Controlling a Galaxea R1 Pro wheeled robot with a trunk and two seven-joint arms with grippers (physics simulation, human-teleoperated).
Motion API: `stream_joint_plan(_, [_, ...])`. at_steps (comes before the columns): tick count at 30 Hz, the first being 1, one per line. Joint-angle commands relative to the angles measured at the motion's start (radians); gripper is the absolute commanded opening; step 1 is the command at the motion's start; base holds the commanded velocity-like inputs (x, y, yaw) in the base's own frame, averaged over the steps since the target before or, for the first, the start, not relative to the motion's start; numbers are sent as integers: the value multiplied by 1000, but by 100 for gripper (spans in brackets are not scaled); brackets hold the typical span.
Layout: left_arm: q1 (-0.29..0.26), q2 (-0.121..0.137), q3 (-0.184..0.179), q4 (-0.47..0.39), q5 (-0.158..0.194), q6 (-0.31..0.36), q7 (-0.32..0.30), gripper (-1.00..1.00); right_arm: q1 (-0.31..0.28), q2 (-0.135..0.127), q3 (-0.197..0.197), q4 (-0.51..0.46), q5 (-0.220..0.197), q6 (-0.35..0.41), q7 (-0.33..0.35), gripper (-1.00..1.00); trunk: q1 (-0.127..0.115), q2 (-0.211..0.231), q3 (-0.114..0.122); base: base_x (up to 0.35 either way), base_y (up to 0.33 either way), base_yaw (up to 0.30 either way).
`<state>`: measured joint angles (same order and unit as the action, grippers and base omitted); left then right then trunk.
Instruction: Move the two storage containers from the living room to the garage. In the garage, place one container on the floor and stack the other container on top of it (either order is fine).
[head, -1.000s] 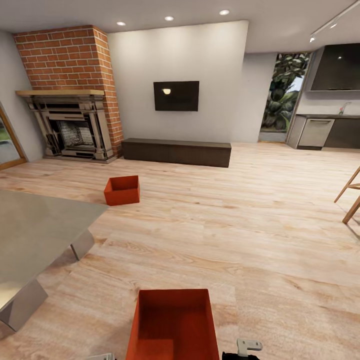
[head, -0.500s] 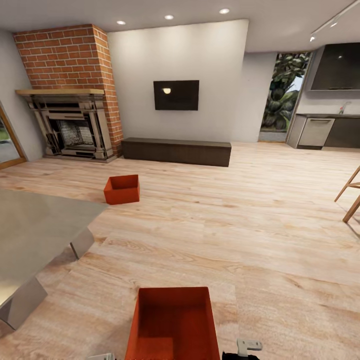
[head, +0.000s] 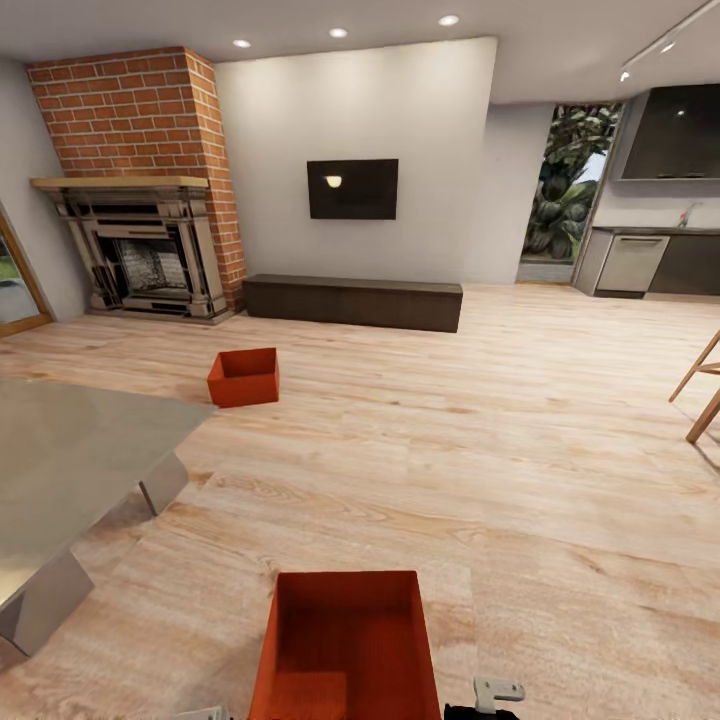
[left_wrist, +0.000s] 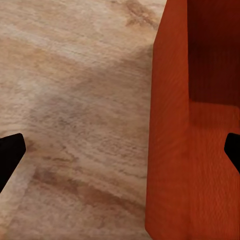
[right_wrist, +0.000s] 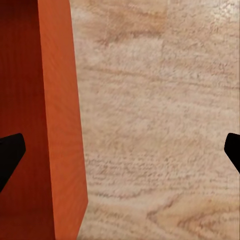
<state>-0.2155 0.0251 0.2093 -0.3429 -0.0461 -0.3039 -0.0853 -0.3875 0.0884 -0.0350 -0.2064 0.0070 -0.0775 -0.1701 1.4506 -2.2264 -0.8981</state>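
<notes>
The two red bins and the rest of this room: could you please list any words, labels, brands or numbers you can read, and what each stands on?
No readable text in these pictures.
Near storage container: plain red-orange walls, no label, also up close in the wrist views.
Far storage container: plain, no marking.
Wall TV: dark screen with a lamp's reflection, no logo legible.
Kitchen appliance: too small to show any brand.

Straight ahead, the light wood plank floor (head: 520, 420) lies wide and bare as far as the long dark low bench (head: 353, 302) against the white wall. On the left, the grey glass-topped low table (head: 70, 470) juts into the way. A small red-orange open bin (head: 243, 379) sits just beyond its corner. A matching red-orange bin (head: 346, 648) stands close below, its thin walls between each gripper's wide-spread fingertips. Slanted wooden chair legs (head: 700, 395) intrude at far right.
</notes>
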Motion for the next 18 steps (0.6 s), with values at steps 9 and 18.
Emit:
stream_joint_plan(9, [-1, -1, 8, 1, -5, -3, -8, 100, -1, 1, -3, 1, 1, -4, -2, 100, 15, -29, -13, 0, 0, 0])
stream_joint_plan(18, [-1, -1, 8, 1, -5, -3, -8, 100, -1, 1, -3, 1, 1, -4, -2, 100, 31, -57, -26, 0, 0, 0])
